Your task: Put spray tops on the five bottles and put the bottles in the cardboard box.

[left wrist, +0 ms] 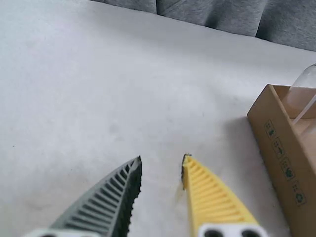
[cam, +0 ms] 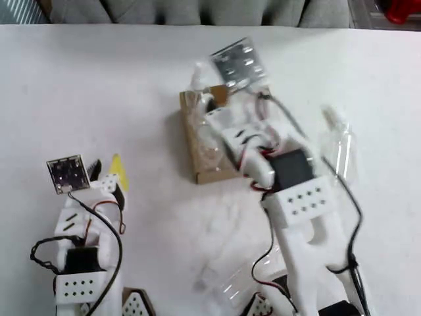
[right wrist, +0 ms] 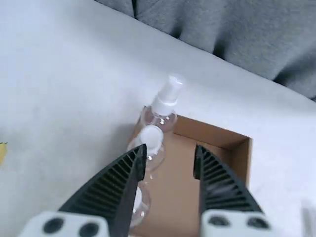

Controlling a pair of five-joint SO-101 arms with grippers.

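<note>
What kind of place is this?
Probably a robot test bench in a room, not a factory: the left arm and right arm stand at a white table, with a cardboard box of spray bottles and grey cushions behind.

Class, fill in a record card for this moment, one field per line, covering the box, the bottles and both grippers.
Box: cardboard box, open, on the table
Inside: boxed bottles, at least two with spray tops, upright along one wall
Outside: loose bottle on the table beside the box; whether its top is on cannot be told
Right gripper: open, empty, above the box
Left gripper: open, empty, over bare table beside the box
</note>
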